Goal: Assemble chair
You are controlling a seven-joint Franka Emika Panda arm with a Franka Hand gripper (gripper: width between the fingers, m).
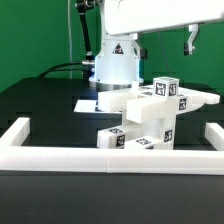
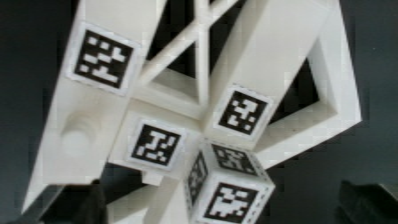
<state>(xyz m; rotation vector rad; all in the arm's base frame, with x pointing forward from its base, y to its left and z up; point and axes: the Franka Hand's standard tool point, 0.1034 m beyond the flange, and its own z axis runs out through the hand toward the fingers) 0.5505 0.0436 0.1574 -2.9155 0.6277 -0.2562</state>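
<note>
White chair (image 1: 150, 118) base behind wall (image 1: 110, 157), claw (image 1: 190, 40) cropped

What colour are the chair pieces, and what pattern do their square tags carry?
Matte white chair pieces, with black-and-white square tags; clearest in the wrist view.

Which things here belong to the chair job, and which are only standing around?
Belonging to the job:
- the chair, white tagged pieces stacked together
- the gripper, open, above the chair and holding nothing

Only around:
- the barrier wall along the front and sides
- the marker board, flat on the black table
</note>
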